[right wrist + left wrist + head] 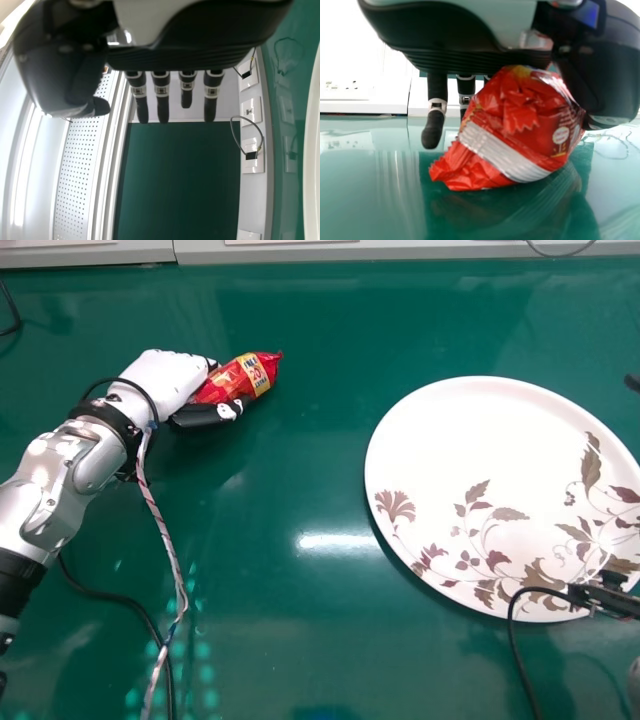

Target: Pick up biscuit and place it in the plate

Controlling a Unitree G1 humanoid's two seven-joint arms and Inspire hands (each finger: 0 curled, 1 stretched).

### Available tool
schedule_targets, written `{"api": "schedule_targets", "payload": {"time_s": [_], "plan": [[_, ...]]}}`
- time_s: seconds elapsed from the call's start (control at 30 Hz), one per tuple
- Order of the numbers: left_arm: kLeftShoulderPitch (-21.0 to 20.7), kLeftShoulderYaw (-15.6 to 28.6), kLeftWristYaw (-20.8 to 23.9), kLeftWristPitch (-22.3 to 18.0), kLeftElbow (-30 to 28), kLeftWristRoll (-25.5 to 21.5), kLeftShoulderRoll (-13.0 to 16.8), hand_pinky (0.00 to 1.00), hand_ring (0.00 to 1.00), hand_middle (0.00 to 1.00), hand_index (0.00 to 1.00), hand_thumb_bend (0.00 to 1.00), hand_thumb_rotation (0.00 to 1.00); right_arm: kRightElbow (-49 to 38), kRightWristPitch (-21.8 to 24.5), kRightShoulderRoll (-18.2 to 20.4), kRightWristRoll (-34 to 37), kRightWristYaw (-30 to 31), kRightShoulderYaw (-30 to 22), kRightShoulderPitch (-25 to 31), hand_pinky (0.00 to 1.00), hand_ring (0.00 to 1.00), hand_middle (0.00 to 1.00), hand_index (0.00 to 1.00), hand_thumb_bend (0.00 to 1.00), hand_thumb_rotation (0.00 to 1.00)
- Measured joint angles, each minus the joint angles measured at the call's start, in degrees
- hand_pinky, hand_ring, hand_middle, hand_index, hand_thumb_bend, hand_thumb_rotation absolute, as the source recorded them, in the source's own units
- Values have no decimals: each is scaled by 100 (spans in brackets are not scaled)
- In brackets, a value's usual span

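Open strip of green table point(320, 470) between biscuit packet point(235, 380) and plate point(480, 440); plate's rim meets head view's right edge. Left hand point(165, 375) low, angled inward, part-curled, packet between thumb and fingers. Right hand point(142, 102): fingers straight.

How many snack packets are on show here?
1: the red packet, between the thumb and fingers of the left robot hand, left of the plate.
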Motion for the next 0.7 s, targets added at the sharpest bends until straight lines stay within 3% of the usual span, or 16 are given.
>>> {"api": "schedule_targets", "payload": {"time_s": [0.17,0.37,0.47,0.7], "plan": [[127,42,65,1,-157,-58,24,19,43,48,48,49,0,-10,5,0,1,-3,0,1,85,90,93,93,38,47],[696,406,267,-171,-703,-422,98,15,41,45,50,49,0,-21,15,0,58,7,-14,7,87,90,93,93,37,47],[1053,661,322,-262,-1139,-620,123,21,40,47,53,48,0,-21,24,0,58,-2,-10,1,85,90,92,92,38,47],[1632,1106,497,-857,-1780,-1055,83,6,42,48,50,49,0,-23,70,0,-32,-14,2,-23,85,90,92,92,37,48]]}}
